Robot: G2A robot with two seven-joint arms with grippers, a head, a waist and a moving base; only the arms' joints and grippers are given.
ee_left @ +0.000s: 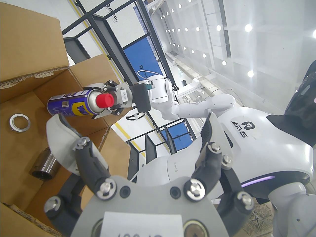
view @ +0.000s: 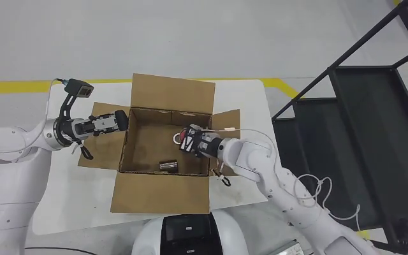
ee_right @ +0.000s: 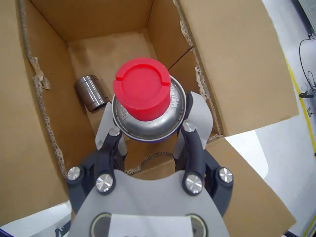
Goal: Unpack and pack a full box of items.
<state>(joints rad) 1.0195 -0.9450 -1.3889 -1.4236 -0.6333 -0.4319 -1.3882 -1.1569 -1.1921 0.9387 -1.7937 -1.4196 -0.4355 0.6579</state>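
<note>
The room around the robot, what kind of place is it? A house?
Not a house. It looks like a big factory hall or robot lab: rows of round lights very high overhead, a yellow line painted on the smooth grey floor, and dark metal shelves.

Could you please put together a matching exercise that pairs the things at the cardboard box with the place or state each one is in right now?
Things:
1. spray can
2. metal cylinder
3. metal ring
4. left gripper

Places or states:
A. open and empty, at the side of the box
B. lying on its side on the box floor
C. held in the right gripper, over the box
D. lying flat on the box floor

Pairs: 1-C, 2-B, 3-D, 4-A
</note>
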